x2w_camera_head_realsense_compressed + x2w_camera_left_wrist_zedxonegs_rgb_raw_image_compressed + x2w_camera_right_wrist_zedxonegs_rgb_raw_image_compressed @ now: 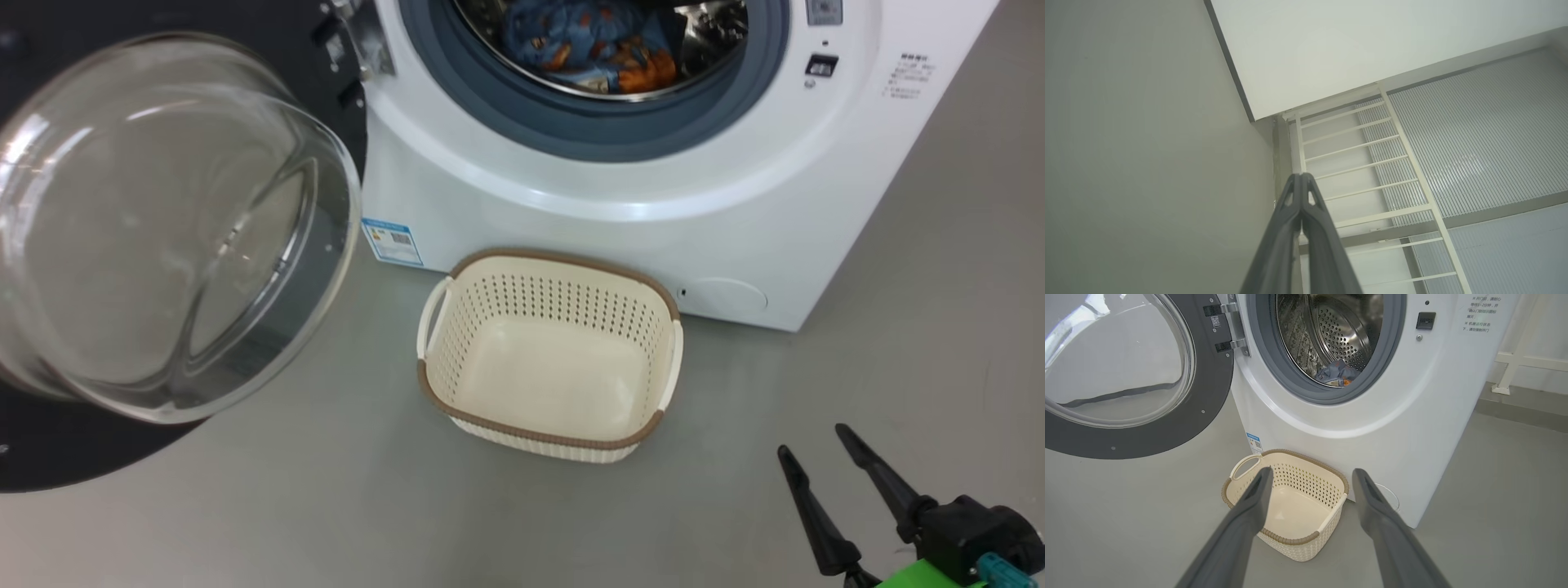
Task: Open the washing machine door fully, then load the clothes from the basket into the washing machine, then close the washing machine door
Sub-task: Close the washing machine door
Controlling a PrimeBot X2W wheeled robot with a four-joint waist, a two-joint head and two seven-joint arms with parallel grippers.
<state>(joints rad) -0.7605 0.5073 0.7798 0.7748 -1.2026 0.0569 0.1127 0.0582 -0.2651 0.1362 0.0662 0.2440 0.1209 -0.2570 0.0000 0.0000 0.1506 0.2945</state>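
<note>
Head view shows you the washing machine (620, 237), its door (49, 457) swung wide. The basket (555, 302) sits empty on the floor (326, 506) just before it; the clothes (600, 49) lie in the drum (1339, 335). Your right jaws stand wide, holding nothing; your left jaws are pressed together, empty. Clothes near the gasket (571, 139) could get pinched at closing. The door's far edge is cut off.

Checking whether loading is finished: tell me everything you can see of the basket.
The basket is small, rectangular with rounded corners, cream-white plastic by its look, with perforated walls, a brown woven-look rim and a loop handle at each short side. It is empty, its bare bottom showing. It stands upright on the grey floor, close before the white front of the washing machine, below its drum opening; whether they touch is unclear.
</note>
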